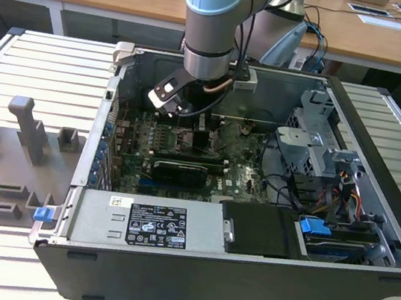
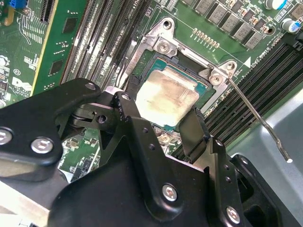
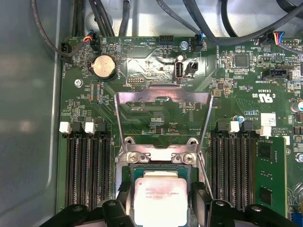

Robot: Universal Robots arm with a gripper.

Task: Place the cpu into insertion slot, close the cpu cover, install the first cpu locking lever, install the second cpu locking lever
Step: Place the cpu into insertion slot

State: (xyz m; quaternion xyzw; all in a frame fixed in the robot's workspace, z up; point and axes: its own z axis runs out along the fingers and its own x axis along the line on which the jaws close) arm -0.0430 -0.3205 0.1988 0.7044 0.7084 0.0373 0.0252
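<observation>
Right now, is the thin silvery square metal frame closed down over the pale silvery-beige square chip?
No, the frame is swung open beyond the chip, whose face lies uncovered.

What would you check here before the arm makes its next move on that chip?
1. cpu lies in the insertion slot, looking flat: ok.
2. cpu cover is open, hinged back off the slot: ok.
3. Locking lever is unlatched and angles away from the slot: ok.
4. Gripper is at the cpu; whether it grips it: cannot tell.
5. Memory slots beside the socket are untouched by the gripper: ok.
</observation>
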